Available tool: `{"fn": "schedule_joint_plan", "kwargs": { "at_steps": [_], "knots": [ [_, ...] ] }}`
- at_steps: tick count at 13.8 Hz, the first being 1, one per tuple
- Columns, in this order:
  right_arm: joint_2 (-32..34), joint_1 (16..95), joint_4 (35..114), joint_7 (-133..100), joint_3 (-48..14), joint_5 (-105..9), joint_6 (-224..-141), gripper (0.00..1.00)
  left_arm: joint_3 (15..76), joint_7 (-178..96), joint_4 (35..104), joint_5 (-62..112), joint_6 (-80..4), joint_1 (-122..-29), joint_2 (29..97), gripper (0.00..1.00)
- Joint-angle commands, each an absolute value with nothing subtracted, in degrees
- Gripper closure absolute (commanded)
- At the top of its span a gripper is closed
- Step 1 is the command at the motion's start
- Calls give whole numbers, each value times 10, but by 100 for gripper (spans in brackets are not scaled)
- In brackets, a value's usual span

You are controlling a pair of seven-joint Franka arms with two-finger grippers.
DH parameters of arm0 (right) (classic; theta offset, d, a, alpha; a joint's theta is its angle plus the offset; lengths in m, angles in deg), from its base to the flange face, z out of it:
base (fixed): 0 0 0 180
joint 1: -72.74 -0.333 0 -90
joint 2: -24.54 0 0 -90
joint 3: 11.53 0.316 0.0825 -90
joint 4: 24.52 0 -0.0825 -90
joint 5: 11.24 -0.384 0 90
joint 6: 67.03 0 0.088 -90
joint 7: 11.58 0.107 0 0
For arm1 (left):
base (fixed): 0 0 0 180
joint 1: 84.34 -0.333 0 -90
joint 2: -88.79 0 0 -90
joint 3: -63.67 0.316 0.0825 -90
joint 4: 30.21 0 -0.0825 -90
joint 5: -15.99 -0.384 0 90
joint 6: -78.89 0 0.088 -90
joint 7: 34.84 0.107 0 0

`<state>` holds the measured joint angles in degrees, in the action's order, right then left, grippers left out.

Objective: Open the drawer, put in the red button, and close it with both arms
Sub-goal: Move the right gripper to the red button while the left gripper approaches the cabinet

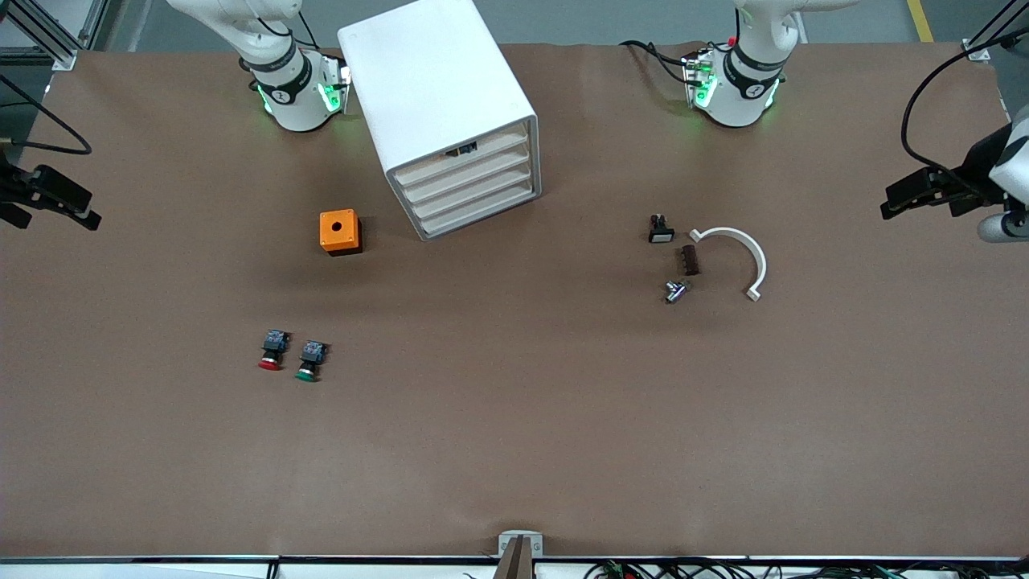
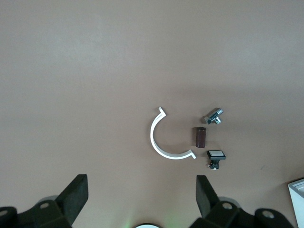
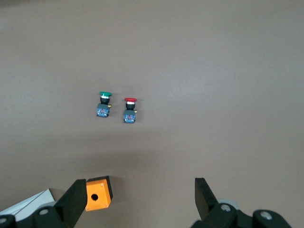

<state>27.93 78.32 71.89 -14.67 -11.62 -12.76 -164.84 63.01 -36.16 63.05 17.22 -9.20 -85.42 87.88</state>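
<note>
1. Front view shows the bench (image 1: 514, 450) wide and mostly bare, so both arms have room to reach.
2. The cabinet (image 1: 438, 96) stands between the arm bases, angled toward the front camera; the drawer (image 1: 470, 167), at the top, is shut, so opening it comes first.
3. The left hand (image 2: 140, 194) hangs spread over the left arm's end of the bench, waiting; the right hand (image 3: 137, 197) hangs spread over the right arm's end.
4. The orange box (image 1: 339, 232) sits beside the cabinet.
5. The red button (image 1: 272, 350) lies just beside the green button (image 1: 309, 360), nearer the front camera than the box, free to grasp.
</note>
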Motion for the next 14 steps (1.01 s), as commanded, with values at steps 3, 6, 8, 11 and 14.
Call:
{"fn": "schedule_joint_plan", "kwargs": {
  "at_steps": [3, 6, 8, 11, 14],
  "knots": [
    [228, 751, 732, -144, -117, -126, -1693, 0, 631, -361, 622, 161, -103, -852, 814, 0],
    [189, 741, 757, -129, -117, -126, -1751, 0, 631, -362, 622, 158, -124, -846, 748, 0],
    [179, 729, 793, -122, -117, -126, -1805, 0, 631, -369, 622, 158, -132, -845, 712, 0],
    [135, 722, 808, -111, -117, -127, -1847, 0, 627, -427, 622, 155, -132, -833, 670, 0],
    [89, 710, 823, -92, -117, -129, -1907, 0, 627, -484, 621, 155, -135, -800, 631, 0]
  ]
}}
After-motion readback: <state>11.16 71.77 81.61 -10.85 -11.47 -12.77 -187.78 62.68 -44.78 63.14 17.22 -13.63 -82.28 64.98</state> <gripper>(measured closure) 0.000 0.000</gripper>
